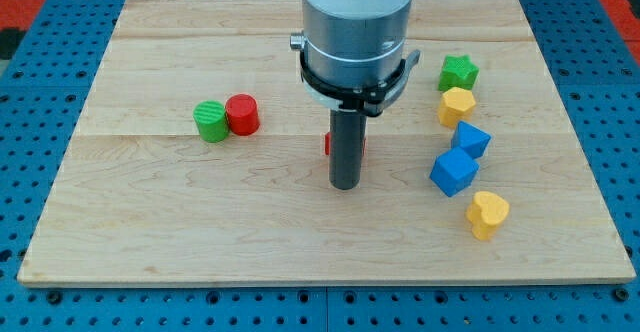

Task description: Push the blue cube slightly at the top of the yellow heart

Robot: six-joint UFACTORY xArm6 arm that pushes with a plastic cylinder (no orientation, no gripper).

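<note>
We find my tip (345, 185) on the wooden board (180, 222), holding nothing, hiding a red block (327, 143). Blue cube (453, 172) lies rightward, just above the yellow heart (487, 214); open board between.

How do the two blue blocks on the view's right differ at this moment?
The upper blue block looks smaller than the lower blue cube. The upper one lies just below the yellow block; the lower one lies nearer the yellow heart, up and to the view's left of it. The lower cube is the closer to my tip, which stands to the view's left of both, touching neither. Both share the same blue and look set corner-on to the view.
</note>
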